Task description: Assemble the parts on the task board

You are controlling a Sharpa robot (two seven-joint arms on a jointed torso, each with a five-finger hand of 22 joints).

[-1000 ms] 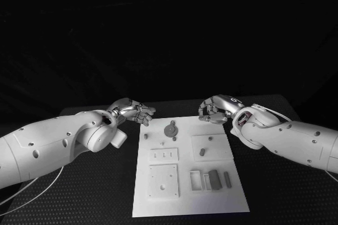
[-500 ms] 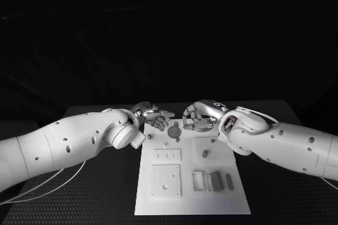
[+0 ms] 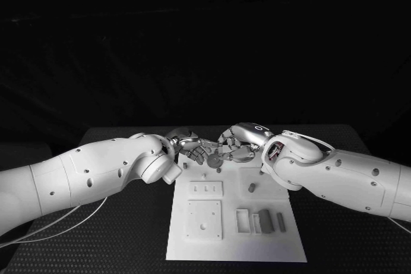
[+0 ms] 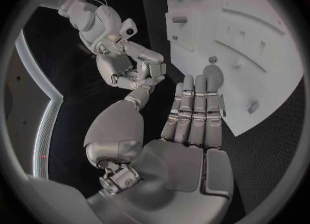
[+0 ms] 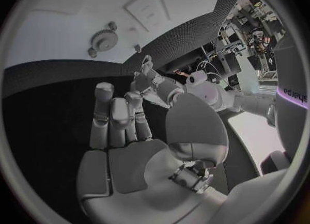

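Both hands are seen over the far end of the task board point(image 3: 265, 238), close together, fingertips nearly meeting above the round gear point(image 3: 213, 160)

Left hand point(image 3: 193, 148): in the left wrist view the fingers point(image 4: 194, 113) are laid straight and side by side, thumb out to the side, nothing gripped. Fingertips are just beside the gear point(image 4: 212, 72); contact cannot be told

Right hand point(image 3: 237, 146): in the right wrist view the fingers point(image 5: 113, 115) are extended and a little apart, palm bare, nothing held. The gear point(image 5: 102, 39) is seen on the board beyond the fingertips, apart from them

Parts on the board, head view:
- gear at the far end, between the two hands, partly covered by them
- small peg point(image 3: 252, 188) standing in a raised block, right of centre
- slotted plate point(image 3: 205, 189) left of centre
- square plate point(image 3: 204, 219) with a hole, near left
- open tray point(image 3: 242, 221) and grey blocks point(image 3: 264, 219) just beside it, near right

Board lies on the black table point(image 3: 103, 238), long side running near to far
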